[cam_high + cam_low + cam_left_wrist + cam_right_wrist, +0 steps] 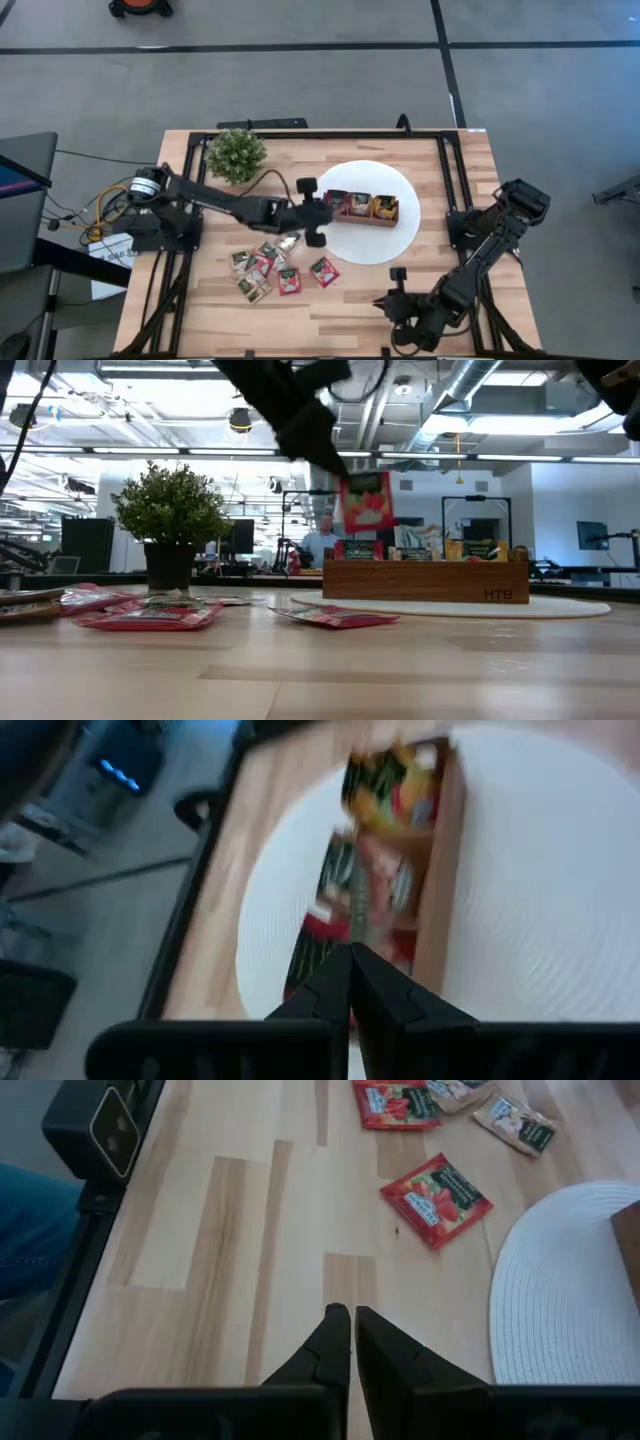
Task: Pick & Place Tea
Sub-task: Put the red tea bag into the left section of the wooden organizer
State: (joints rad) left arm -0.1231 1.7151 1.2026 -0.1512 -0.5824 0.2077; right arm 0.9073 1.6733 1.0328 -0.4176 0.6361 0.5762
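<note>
A red tea sachet (366,501) hangs clamped in the left tool (312,225), above the white plate's (395,245) left edge and just short of the wooden tray (425,579). The tray already holds several sachets, while a loose pile (265,268) waits on the desk (340,310), so the job looks partly done. The low view shows the sachet aloft; the high view places the idle right tool (350,1342), fingers together, near the desk's front right.
</note>
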